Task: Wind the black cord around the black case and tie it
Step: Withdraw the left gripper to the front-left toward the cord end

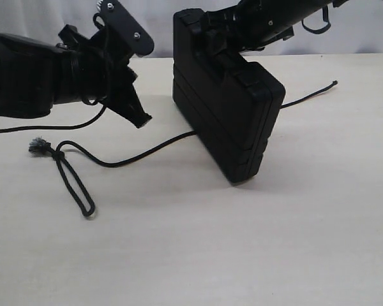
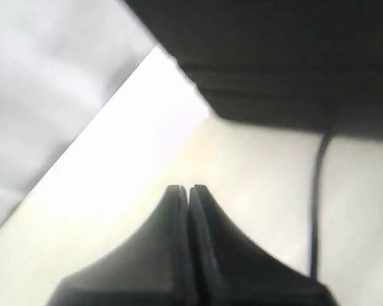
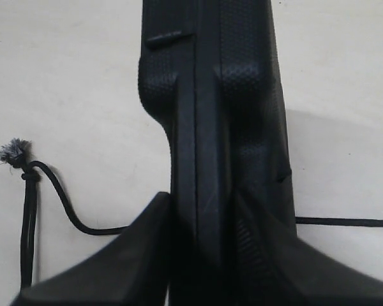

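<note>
The long thin black braided cord, likely limp and light, lies on the table passing under the rigid ribbed black plastic case that the right fingers pinch on edge, while the left fingers, pressed together, hover near its looped end, the likeliest hold.

Setting: robot lab test bench. Evidence: pale wood-grain table; plain white backdrop; left arm and right arm, both black, reaching over it.
</note>
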You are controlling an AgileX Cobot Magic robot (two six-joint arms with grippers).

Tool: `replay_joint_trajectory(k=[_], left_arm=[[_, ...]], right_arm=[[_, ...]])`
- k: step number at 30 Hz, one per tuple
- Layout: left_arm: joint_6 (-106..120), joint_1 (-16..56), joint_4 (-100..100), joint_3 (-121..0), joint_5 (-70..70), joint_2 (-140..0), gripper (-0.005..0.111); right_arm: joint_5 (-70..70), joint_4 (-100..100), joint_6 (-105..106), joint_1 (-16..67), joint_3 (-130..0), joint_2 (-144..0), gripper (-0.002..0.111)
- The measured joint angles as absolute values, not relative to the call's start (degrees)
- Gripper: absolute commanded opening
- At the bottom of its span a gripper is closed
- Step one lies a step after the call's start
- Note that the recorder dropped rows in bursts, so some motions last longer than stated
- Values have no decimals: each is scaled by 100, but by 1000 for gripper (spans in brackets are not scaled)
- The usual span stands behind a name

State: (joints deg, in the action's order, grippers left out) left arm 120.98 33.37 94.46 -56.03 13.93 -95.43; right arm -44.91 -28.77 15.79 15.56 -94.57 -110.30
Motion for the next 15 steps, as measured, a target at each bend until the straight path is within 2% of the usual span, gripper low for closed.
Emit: replay_joint_trajectory(k=[5,8,15], left_arm=[[12098,3306,9740,-5554,2506,-9534,0],[12098,3128,9871,-5518,2689,-9534,0],[12098,2510,9964,-5249,1813,-9534,0]], right_arm=[[-4491,-2877,1579,1556,-9457,-11030,27],[-4491,-2877,1579,1556,-9457,-11030,27],[-4491,-2877,1579,1556,-9457,-11030,27]])
